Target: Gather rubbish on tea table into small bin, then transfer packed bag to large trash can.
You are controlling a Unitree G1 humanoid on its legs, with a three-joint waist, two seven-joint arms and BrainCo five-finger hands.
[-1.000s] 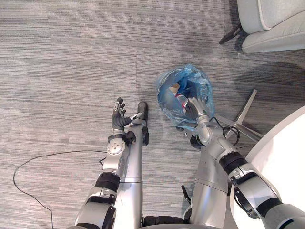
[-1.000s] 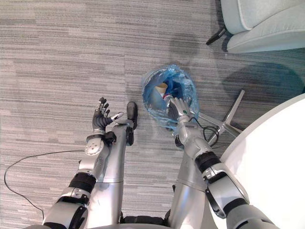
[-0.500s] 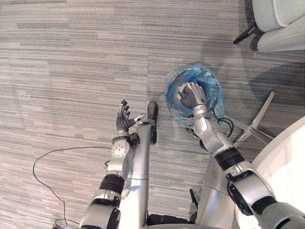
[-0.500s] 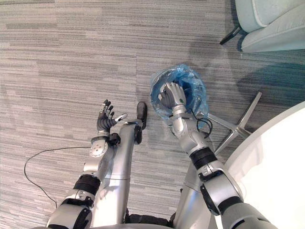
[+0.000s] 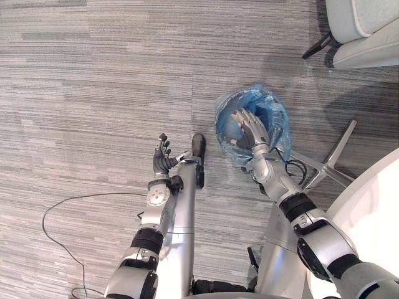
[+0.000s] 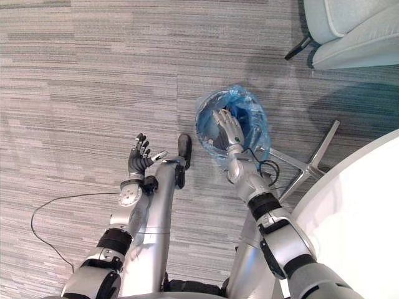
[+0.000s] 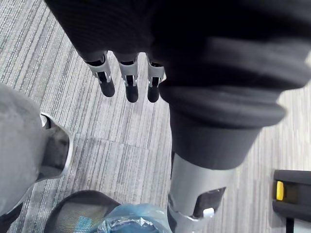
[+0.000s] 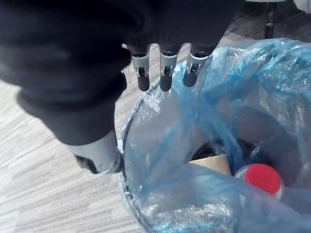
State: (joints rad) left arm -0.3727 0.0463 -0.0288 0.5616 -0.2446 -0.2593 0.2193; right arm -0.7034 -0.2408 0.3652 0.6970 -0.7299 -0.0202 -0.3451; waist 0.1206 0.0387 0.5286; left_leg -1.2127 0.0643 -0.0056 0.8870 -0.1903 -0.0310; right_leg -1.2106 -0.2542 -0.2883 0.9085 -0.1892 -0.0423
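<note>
Half a second ago the right hand (image 5: 248,129) sat curled over the middle of the bin mouth. Now its fingers (image 8: 165,73) reach out straight and apart, holding nothing, and the palm has drawn a little back toward the near rim. In the right wrist view the dark tips hang just above the crinkled edge of the translucent blue plastic liner bag (image 8: 233,97); I cannot tell whether they touch it.

The bag lines a small round dark mesh bin (image 5: 219,128) that stands upright on the grey striped carpet (image 5: 93,93), its mouth opening straight up at the hand. The bag's rim lies directly beneath the fingers and its body drops away below the palm. Inside are a brown paper cup (image 8: 210,162) and a red-capped bottle (image 8: 263,178), so the gathering looks done and the bag ready to lift.

The coming grasp probably turns on closing downward onto the loose plastic at the near rim. The right hand is much the nearer; the left hand (image 5: 163,157) hovers with relaxed fingers over bare carpet, well apart from the bin.

A pale grey armchair (image 5: 361,31) stands beyond, and a white round table (image 5: 374,212) is beside the right arm.
</note>
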